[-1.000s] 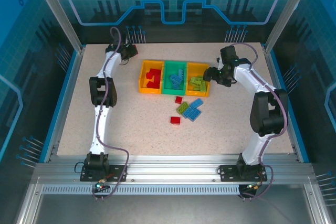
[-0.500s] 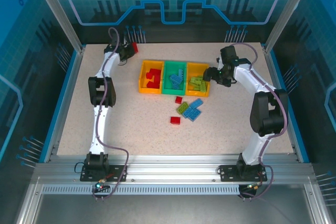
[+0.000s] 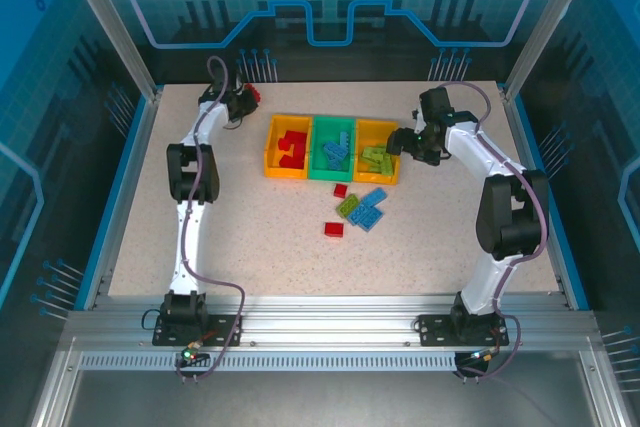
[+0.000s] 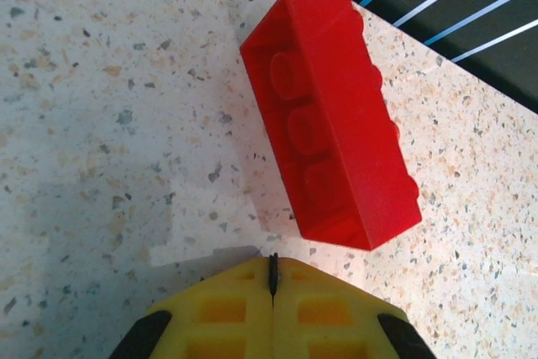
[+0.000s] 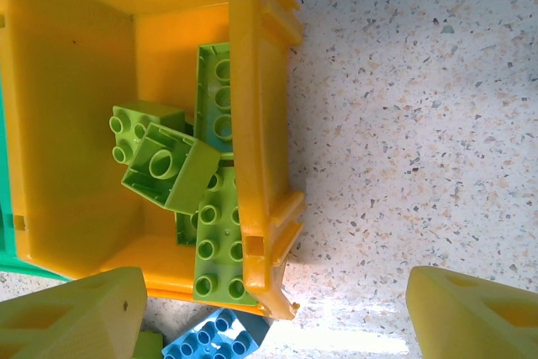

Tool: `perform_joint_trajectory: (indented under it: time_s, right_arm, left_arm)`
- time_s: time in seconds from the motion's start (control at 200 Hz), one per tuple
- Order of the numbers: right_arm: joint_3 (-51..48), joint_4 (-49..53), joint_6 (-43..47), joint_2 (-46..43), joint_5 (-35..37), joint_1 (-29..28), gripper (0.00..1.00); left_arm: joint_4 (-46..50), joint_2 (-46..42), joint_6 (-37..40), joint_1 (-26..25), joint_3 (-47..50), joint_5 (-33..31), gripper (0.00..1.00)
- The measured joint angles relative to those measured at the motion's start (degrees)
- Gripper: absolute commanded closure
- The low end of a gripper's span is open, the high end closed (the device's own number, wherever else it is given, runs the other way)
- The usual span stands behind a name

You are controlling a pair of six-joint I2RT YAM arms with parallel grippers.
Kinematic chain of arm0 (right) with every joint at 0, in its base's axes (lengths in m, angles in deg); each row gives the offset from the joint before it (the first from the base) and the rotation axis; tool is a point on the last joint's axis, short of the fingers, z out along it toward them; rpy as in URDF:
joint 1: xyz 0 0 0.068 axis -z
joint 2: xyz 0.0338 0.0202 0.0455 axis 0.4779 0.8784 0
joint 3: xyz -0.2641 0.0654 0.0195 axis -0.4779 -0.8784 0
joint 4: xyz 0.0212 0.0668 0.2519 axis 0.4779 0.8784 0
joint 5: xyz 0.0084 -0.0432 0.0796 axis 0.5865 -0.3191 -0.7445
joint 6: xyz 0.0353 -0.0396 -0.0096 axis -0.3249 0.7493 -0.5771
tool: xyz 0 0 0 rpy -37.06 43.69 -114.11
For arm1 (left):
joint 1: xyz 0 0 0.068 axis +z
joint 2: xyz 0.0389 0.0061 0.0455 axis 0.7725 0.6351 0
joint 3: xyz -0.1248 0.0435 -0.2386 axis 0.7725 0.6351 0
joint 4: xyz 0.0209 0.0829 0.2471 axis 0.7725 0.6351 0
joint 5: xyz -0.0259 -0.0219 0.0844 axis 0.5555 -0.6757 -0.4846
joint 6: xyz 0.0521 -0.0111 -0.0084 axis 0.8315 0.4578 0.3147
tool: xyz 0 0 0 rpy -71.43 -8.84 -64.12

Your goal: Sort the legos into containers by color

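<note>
The left gripper (image 3: pixel 243 100) is at the far left of the tabletop (image 3: pixel 250 237), well apart from the bins. Its jaws are shut tight with nothing between them. The two yellow fingertips (image 4: pixel 227 313) touch each other. A red brick (image 4: pixel 332 119) lies on the tabletop just past the tips and does not touch them. It is close to the far edge. It lies on its side, with its round bumps facing sideways. In the left wrist view its long side slants from the top middle down to the right.

Three bins stand in a row. The left yellow bin (image 3: pixel 268 152) holds red bricks (image 3: pixel 292 147). The green bin (image 3: pixel 332 176) holds blue bricks (image 3: pixel 335 150). The right yellow bin (image 5: pixel 261 81) holds light green bricks (image 5: pixel 168 166), which lie every which way.

The right gripper (image 3: pixel 398 144) is at the right side of that bin. Its jaws are wide open and hold nothing.

Nearer, a few loose bricks (image 3: pixel 360 209) lie on the tabletop: two red, one green and some blue.
</note>
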Motion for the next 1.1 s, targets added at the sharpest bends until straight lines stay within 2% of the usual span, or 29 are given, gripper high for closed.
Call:
perform_joint_trajectory:
  time_s: [0.06,0.215,0.285,0.465,0.63,0.735,0.825,0.97,1.096]
  right_arm:
    - [0.0,0.0,0.0,0.0,0.0,0.0,0.18]
    - [0.0,0.0,0.0,0.0,0.0,0.0,0.18]
    - [0.0,0.0,0.0,0.0,0.0,0.0,0.18]
    - [0.0,0.0,0.0,0.0,0.0,0.0,0.18]
    - [0.0,0.0,0.0,0.0,0.0,0.0,0.18]
    - [0.2,0.0,0.0,0.0,0.0,0.0,0.18]
    - [0.3,0.0,0.0,0.0,0.0,0.0,0.18]
    - [0.4,0.0,0.0,0.0,0.0,0.0,0.18]
    - [0.4,0.0,-0.2,0.0,-0.2,0.0,0.18]
  left_arm:
    - [-1.5,-1.7,-0.1,0.0,3.3,0.0,0.88]
    - [-1.7,-3.5,-1.3,0.0,5.7,0.0,0.72]
    - [-1.8,-3.6,-1.7,0.0,5.7,0.0,0.52]
    - [-1.6,-3.7,-2.7,-0.1,4.0,0.8,0.31]
    - [0.7,-0.5,-2.8,0.0,-6.5,0.8,0.26]
    - [0.9,0.3,-2.8,0.0,-8.5,0.8,0.25]
    - [1.9,1.4,-2.8,0.0,-9.5,0.8,0.29]
    - [3.6,3.9,-2.7,0.0,-10.3,0.9,0.43]
    - [4.3,4.5,-2.8,0.1,-10.4,0.9,0.49]
